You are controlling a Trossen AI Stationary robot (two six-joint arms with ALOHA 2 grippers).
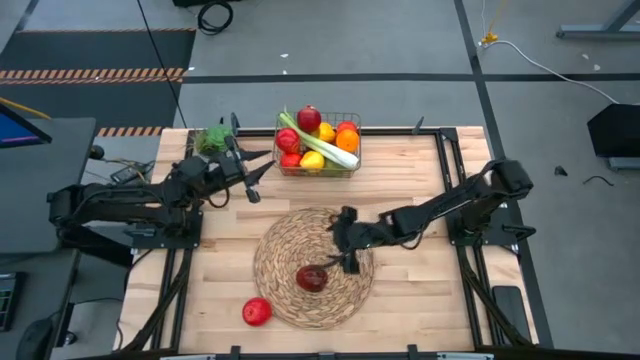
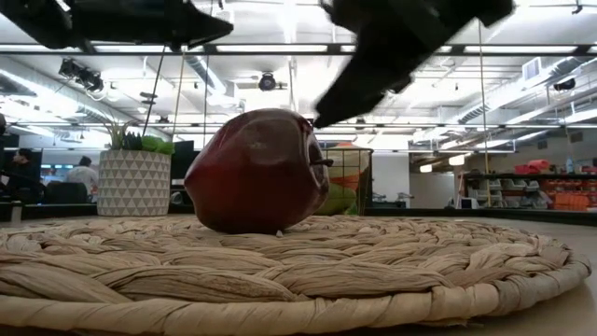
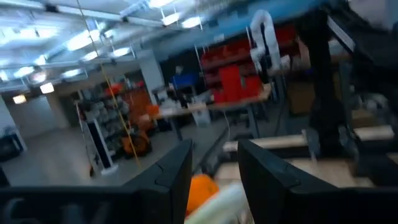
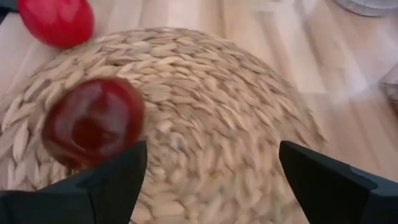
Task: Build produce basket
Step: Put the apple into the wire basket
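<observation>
The wire basket [image 1: 352,163] stands at the table's far middle and holds red apples, an orange, lemons and a long leek [image 1: 322,144]. A dark red apple [image 1: 311,278] sits on the round woven mat [image 1: 285,240]; it also shows in the low view [image 2: 261,173] and the right wrist view [image 4: 93,127]. My right gripper [image 1: 337,251] hovers open above the mat, just to the far right of that apple, its fingers [image 4: 118,177] wide apart. My left gripper [image 1: 262,173] is open and empty, left of the basket, pointing at it; an orange [image 3: 202,190] shows between its fingers.
A bright red apple [image 1: 257,311] lies on the bare table at the mat's near left edge. A white pot with a green plant [image 1: 212,139] stands at the far left, close to my left arm. Bare wood lies right of the mat.
</observation>
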